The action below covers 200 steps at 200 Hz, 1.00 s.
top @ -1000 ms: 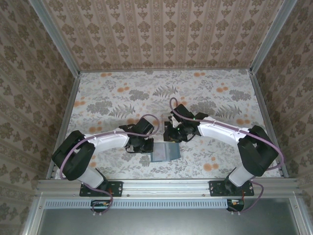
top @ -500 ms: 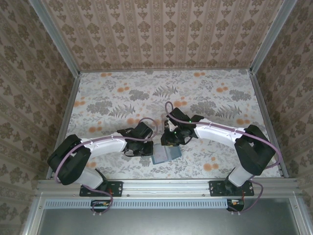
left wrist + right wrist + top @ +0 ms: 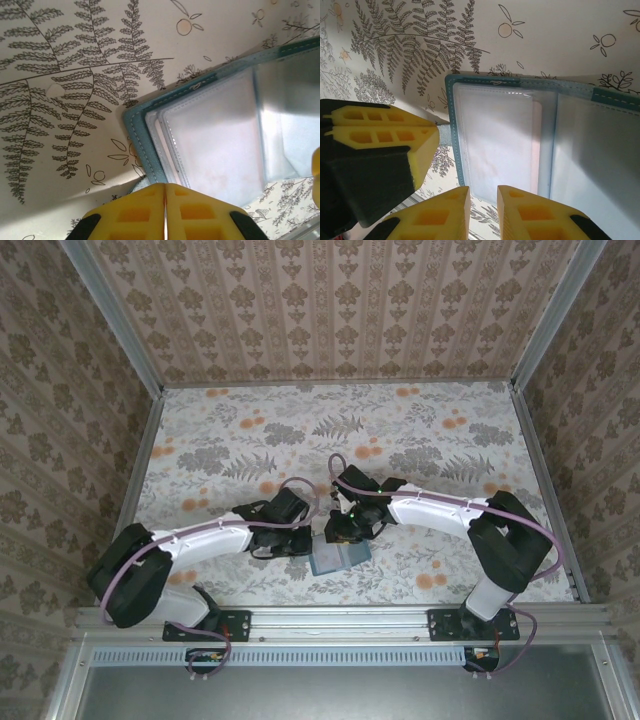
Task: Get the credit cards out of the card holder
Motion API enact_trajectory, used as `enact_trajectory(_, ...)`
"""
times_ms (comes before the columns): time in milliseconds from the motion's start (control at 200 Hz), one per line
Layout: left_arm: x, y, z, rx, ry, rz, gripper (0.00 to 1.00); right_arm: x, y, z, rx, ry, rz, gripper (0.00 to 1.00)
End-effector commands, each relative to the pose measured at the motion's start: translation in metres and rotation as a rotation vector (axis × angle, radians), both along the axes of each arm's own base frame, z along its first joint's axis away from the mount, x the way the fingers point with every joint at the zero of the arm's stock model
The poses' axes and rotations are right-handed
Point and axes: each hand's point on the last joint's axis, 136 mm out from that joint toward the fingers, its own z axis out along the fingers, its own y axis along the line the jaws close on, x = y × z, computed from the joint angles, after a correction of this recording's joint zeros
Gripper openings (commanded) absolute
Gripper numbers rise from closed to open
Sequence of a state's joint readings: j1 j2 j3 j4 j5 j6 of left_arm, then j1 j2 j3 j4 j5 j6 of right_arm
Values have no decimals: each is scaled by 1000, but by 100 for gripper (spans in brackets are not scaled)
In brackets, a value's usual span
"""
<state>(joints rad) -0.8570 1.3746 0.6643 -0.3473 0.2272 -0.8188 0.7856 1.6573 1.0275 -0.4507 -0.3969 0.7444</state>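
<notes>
Teal-blue two-panel card holder [image 3: 338,557] with clear sleeve pockets lies open and flat on the fern-printed table cloth [image 3: 250,440], close to the table's near edge and between the two arms. One pale pinkish-white credit card [image 3: 495,145] sits fully inside the pocket of the panel nearer the left arm; a dark card cannot be made out. Left gripper [image 3: 165,212] has its yellow foam pads pressed together at the holder's outer edge, touching the small side tab [image 3: 444,136]; whether the tab is actually pinched between them cannot be confirmed. Right gripper [image 3: 483,202] hangs a little above the holder's far side, near the fold, pads a narrow gap apart, with nothing identifiable between them. Hazards, in my judgement: the card lies flush under the film with no corner proud of the pocket, so the thick foam pads are likely to close on film and card together and lift the whole holder instead of drawing the card out. If the left pads are only resting against the tab, the holder has no real anchor and may slide on the cloth or fold shut under a pull. Being so near the table's edge, a drag toward the arms could carry it onto the rail.
</notes>
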Motion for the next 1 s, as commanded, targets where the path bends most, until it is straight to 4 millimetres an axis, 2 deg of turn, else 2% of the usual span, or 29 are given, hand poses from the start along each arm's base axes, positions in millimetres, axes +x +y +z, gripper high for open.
enact_trajectory(0,-11,11,-10,29,31,15,9,3,5,-3,-20,9,-17,22)
enact_trajectory(310,-19,22,-33,66,68,17,9,-4,18,-12,-13,38,1,22)
enact_trajectory(555,-21,26,-36,69,73,17,8,-6,34,-15,12,54,19,22)
enact_trajectory(705,-22,27,-35,63,71,19,8,-7,40,-23,8,70,22,22)
enact_trajectory(825,-21,28,-34,59,69,24,8,-8,38,-31,-17,78,22,22)
enact_trajectory(995,-22,29,-33,58,68,25,8,-8,23,-44,-103,75,17,27)
